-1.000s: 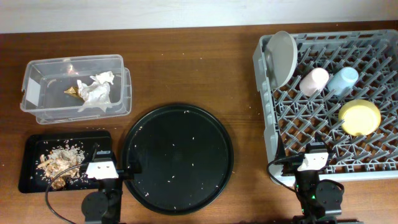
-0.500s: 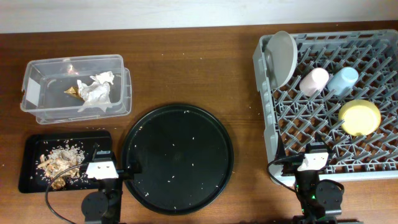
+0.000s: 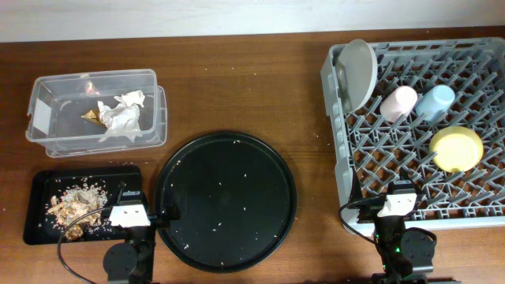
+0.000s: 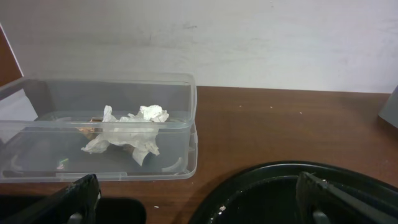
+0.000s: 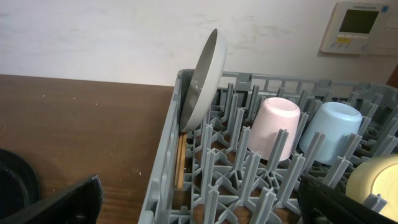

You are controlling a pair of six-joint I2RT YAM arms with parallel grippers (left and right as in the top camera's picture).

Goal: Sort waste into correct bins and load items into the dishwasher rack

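The light-grey dishwasher rack (image 3: 339, 150) holds the grey-white plate (image 3: 357, 72) on edge, the pink cup (image 3: 398, 103), the blue cup (image 3: 435, 103) and the yellow bowl (image 3: 456, 148); these show in the right wrist view too (image 5: 205, 78) (image 5: 277, 127) (image 5: 329, 130) (image 5: 379, 180). The clear tub (image 3: 47, 138) holds crumpled white tissue (image 3: 120, 115) and a gold-brown wrapper (image 3: 91, 115). The shallow black tray (image 3: 35, 197) holds beige-brown scraps (image 3: 75, 205). My left gripper (image 4: 199, 202) is open and empty at the table's front. My right gripper (image 5: 199, 202) is open and empty at the rack's front edge.
A large round black tray (image 3: 225, 201) with small crumbs lies in the middle. Thin wooden chopsticks (image 5: 181, 163) lie inside the rack's left wall. Both arm bases sit at the front edge.
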